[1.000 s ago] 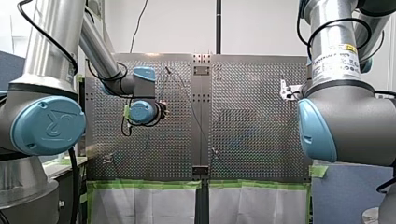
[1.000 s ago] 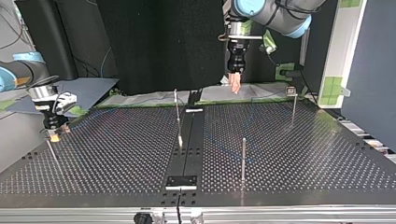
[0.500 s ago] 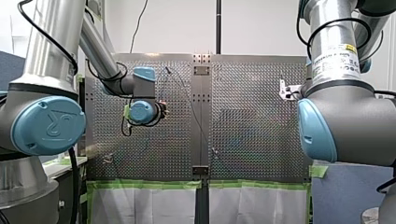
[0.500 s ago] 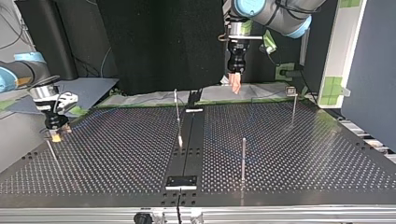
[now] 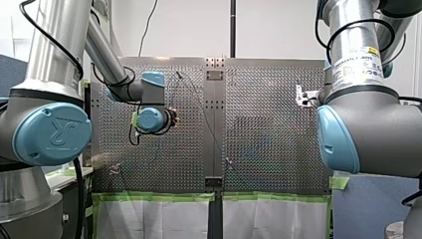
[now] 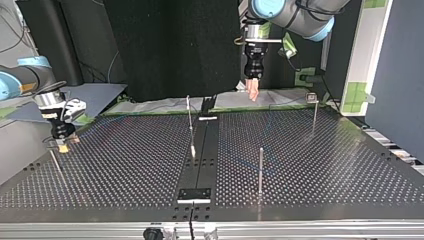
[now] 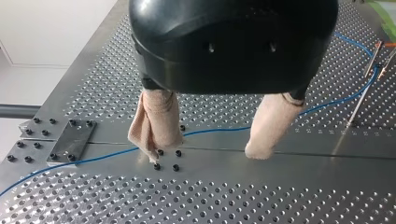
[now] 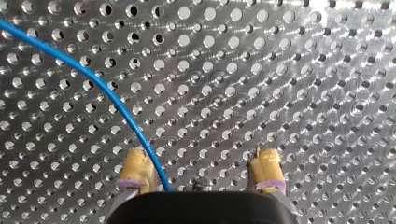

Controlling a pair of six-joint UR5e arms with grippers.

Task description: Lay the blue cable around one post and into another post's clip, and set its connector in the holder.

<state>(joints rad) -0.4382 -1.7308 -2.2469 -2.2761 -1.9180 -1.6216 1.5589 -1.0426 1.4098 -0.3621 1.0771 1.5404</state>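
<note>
Right wrist view: my right hand (image 8: 201, 156), open, straddles the cable (image 8: 107, 92), which trails off at ten o'clock; left hand (image 7: 205, 154) open, empty. Pickup step: I'd lower, then close.

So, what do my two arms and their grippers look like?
Both my left arm and my right arm are silver-grey tubes with light blue joint caps and black cables. The right one carries a white label with yellow marks. My left gripper has a rounded black body and beige pads; my right gripper has yellow pads.
</note>
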